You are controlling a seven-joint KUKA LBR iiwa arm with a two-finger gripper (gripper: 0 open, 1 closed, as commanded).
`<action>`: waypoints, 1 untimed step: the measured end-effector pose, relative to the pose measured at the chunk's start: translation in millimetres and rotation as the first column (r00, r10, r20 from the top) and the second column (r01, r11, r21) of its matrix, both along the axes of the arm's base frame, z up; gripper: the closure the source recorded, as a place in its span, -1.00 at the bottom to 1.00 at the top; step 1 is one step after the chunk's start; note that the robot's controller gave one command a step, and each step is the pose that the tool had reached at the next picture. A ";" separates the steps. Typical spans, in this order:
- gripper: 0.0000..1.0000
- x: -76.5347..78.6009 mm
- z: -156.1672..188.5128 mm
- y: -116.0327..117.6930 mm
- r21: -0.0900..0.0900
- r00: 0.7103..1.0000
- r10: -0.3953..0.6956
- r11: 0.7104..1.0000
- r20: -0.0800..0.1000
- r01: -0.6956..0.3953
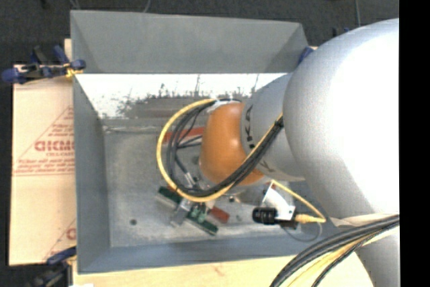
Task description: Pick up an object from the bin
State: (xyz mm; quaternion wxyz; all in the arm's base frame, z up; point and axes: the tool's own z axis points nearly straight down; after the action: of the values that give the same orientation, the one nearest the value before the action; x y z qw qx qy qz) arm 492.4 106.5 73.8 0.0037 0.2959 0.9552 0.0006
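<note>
Watching the feed from my desk. The arm comes in from 3 o'clock and hides a big chunk of the bin on that side. The wrist with its orange cover sits pretty much over the middle of the floor, with the yellow cable looping round it on the 9 o'clock side.

The gripper is down low, just off the floor, toward 6 o'clock from the orange cover. Honestly I can't tell how wide it's open. The cover and the cables block the business end, so I can't say whether it has hold of anything either.

Right under it is the closest thing, a long flat dark green strip. It lies on the floor at about 6 o'clock, slanted from 10 to 4. There's a small grey bit across its middle, and I can't make out whether that's part of the tool or something loose.

- A small red piece is just beside the strip on its 3 o'clock side.
- A short black cylinder that's part of the wrist sits further toward 3 o'clock from the red one.
- A white piece is just above the cylinder at its 12 o'clock, close under the arm.

Only the strip and the red piece lie on the 6 o'clock part of the floor; the cylinder and the white piece belong to the wrist.
</note>
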 end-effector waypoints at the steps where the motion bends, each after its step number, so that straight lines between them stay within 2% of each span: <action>1: 1.00 -1.2 5.0 0.0 0.000 1.000 0.000 1.000 -0.005 0.000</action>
State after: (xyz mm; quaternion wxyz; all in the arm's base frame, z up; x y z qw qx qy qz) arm 491.2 106.5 78.8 0.0015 0.2958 0.9552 0.0000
